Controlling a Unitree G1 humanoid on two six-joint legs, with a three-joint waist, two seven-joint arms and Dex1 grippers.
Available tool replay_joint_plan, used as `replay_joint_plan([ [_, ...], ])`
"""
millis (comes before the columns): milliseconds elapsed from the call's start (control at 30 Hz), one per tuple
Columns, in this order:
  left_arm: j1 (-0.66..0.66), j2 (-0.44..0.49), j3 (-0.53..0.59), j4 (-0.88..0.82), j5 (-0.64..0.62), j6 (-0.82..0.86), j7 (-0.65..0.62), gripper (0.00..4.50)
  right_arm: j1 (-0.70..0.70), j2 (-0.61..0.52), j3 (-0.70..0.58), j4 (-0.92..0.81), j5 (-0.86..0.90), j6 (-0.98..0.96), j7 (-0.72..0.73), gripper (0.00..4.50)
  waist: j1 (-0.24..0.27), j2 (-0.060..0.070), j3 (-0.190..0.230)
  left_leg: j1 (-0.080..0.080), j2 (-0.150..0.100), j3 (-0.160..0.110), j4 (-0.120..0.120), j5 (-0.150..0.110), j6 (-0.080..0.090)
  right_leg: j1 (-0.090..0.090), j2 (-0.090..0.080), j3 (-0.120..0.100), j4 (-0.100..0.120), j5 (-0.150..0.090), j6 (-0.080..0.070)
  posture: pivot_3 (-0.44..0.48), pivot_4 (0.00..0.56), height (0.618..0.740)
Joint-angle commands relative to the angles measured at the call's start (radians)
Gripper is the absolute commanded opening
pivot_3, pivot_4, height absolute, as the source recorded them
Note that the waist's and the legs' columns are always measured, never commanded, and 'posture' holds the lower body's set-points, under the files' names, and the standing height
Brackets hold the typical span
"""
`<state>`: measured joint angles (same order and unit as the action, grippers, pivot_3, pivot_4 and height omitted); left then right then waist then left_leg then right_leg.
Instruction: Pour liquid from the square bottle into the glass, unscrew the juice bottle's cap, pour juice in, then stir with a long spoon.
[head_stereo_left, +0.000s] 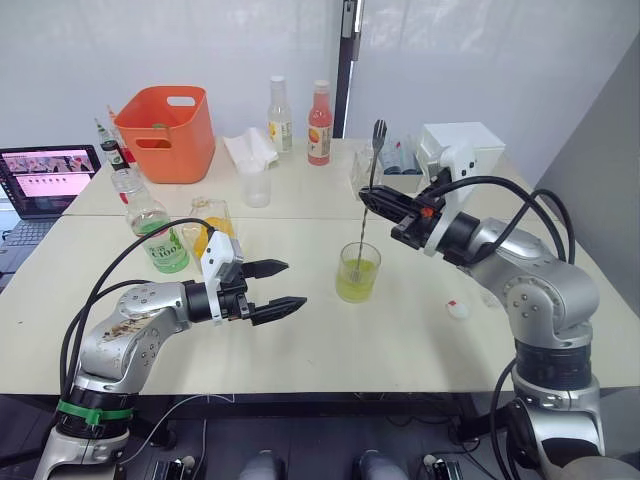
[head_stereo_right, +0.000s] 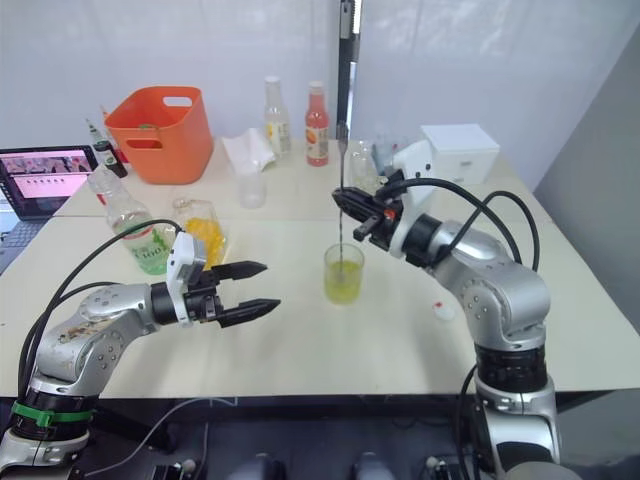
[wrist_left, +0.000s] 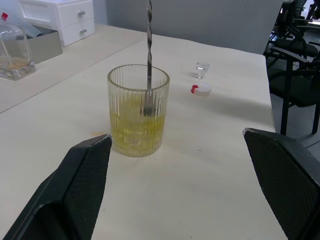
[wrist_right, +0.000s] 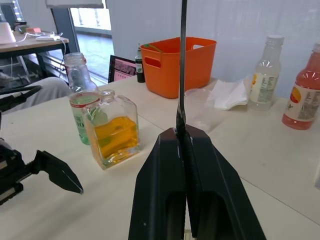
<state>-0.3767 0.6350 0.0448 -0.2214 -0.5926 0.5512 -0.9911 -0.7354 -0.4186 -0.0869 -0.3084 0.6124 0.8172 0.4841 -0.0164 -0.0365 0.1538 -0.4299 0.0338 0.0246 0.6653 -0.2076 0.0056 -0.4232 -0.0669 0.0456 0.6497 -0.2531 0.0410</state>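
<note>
Spoon in glass, right gripper clamped on the stem.

The right gripper has its fingers pinched shut on the long spoon, which stands nearly upright with its bowl in the yellow-green liquid of the glass. The left gripper hovers just left of the glass, jaws spread wide and holding nothing; the glass sits ahead of them, not between. The square bottle and the juice bottle stand together behind the left arm. The cap lies on the table, right of the glass.
</note>
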Motion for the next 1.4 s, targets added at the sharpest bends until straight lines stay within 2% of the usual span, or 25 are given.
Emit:
replay_joint_plan([
  [33, -0.009, 0.009, 0.02, -0.032, -0.016, 0.003, 0.005, 4.45, -0.043, 0.01, -0.031, 0.045, -0.036, -0.071, -0.034, 0.0, 0.001, 0.0, 0.0, 0.0, 0.0, 0.0, 0.0, 0.0, 0.0, 0.0, 0.0, 0.0, 0.0, 0.0, 0.0, 0.0, 0.15, 0.715],
  [233, -0.017, 0.008, 0.018, -0.027, -0.012, 0.001, 0.006, 4.45, -0.048, -0.013, -0.057, 0.065, -0.03, -0.078, -0.026, 0.0, 0.006, 0.0, 0.0, -0.001, -0.001, 0.0, 0.0, 0.0, 0.0, 0.0, -0.001, 0.0, 0.0, 0.0, 0.0, 0.0, 0.15, 0.715],
  [800, -0.016, -0.002, 0.01, -0.014, -0.004, -0.019, -0.001, 4.45, -0.073, -0.034, -0.178, -0.016, 0.149, 0.053, -0.08, 0.0, 0.004, 0.0, 0.0, 0.0, 0.0, 0.0, 0.0, 0.0, 0.0, 0.0, -0.001, 0.0, 0.0, 0.0, 0.0, 0.0, 0.15, 0.715],
  [1133, -0.003, -0.015, 0.017, 0.002, 0.007, -0.062, -0.004, 4.45, -0.205, -0.246, -0.325, 0.083, 0.414, 0.401, -0.146, 0.0, 0.004, 0.0, 0.0, 0.0, -0.001, 0.0, 0.0, 0.0, 0.0, 0.0, -0.002, 0.0, -0.001, 0.0, 0.0, 0.0, 0.15, 0.715],
  [1267, -0.009, -0.011, 0.005, 0.012, 0.011, -0.068, -0.015, 4.45, -0.238, -0.36, -0.289, 0.156, 0.454, 0.613, -0.148, 0.0, 0.003, 0.0, 0.0, 0.0, 0.0, 0.001, 0.0, 0.0, 0.0, 0.0, -0.001, 0.0, -0.001, 0.0, 0.0, 0.0, 0.15, 0.715],
  [1400, -0.015, -0.006, -0.008, 0.019, 0.017, -0.073, -0.038, 4.45, -0.188, -0.42, -0.186, 0.18, 0.408, 0.696, -0.112, 0.0, 0.003, 0.0, 0.0, -0.001, -0.001, 0.001, 0.0, 0.0, 0.0, 0.0, -0.002, 0.0, -0.002, 0.0, 0.0, 0.0, 0.15, 0.715],
])
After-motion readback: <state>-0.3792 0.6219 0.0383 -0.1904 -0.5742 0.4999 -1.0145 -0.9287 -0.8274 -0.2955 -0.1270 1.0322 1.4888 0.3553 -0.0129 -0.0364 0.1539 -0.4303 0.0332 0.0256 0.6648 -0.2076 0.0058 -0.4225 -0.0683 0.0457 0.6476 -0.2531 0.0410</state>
